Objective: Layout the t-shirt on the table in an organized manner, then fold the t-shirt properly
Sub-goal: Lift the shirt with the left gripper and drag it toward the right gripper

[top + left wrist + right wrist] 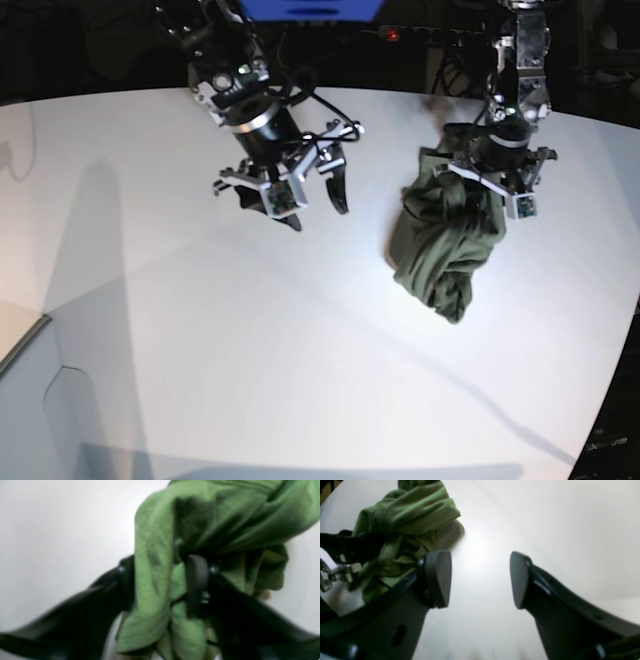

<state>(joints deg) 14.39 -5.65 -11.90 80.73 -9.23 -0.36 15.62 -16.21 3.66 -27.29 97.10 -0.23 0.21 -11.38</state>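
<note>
Tabletop, large smooth matte white (pixel 250 350), carries my whole job; nothing laid out, nothing folded, all steps left. Olive-green soft cotton t-shirt (pixel 445 240) hangs bunched in crumpled lump at my left side, lower end on or just above surface, cannot tell which. My left pincer (pixel 165 580) straddles wad of cloth, fabric between fingers; firm clench or loosening, cannot tell. My right pincer (pixel 480 580) hovers spread wide, nothing in it, slanting nearer level than straight down, well apart from shirt.
</note>
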